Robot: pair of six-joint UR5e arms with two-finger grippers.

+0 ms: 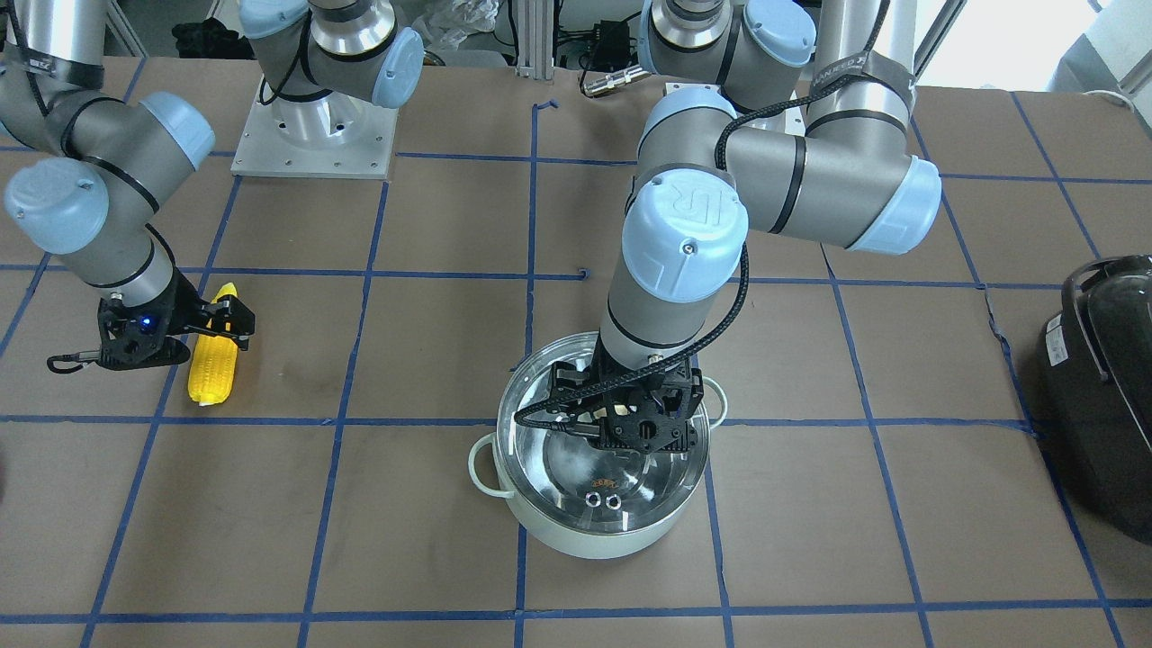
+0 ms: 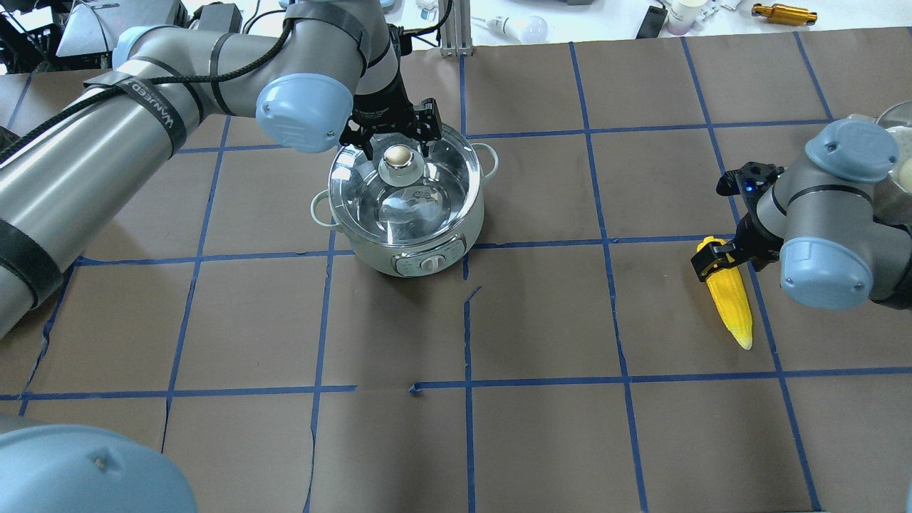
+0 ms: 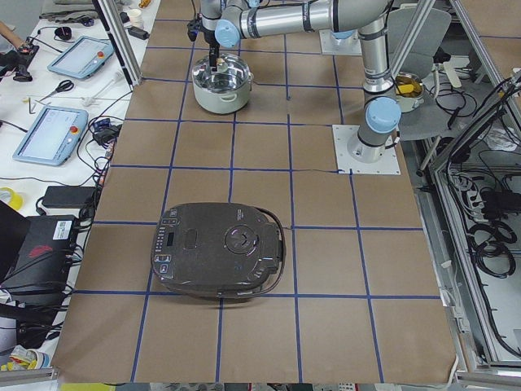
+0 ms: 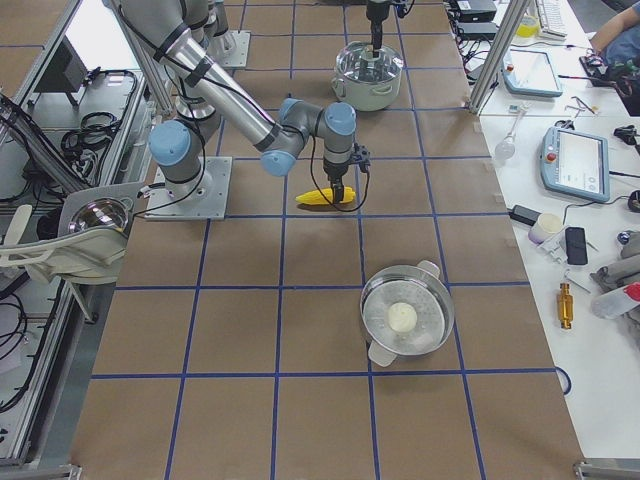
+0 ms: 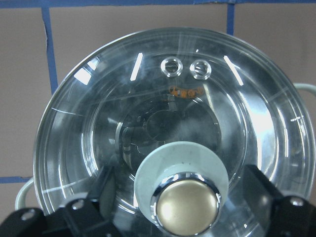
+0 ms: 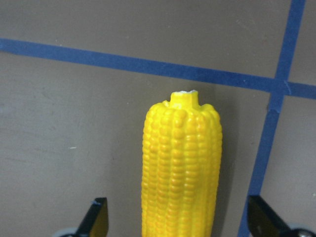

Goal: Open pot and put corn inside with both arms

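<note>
The pale mint-green pot (image 2: 427, 260) stands mid-table with its clear glass lid (image 2: 434, 192) on it. My left gripper (image 2: 396, 148) is open just above the lid, one finger on each side of the pale knob (image 5: 185, 200), with gaps showing in the left wrist view. In the front view it (image 1: 643, 432) hangs over the pot (image 1: 585, 531). The yellow corn (image 2: 732, 306) lies flat on the table far to the pot's right. My right gripper (image 2: 716, 260) is open and hangs over the corn's middle, its fingers apart from the cob.
A large black appliance (image 1: 1102, 387) with a handle sits at the table end on my left side. A steel steamer pot (image 4: 372, 300) holding a white round thing stands at the end on my right side. Blue tape lines grid the brown table.
</note>
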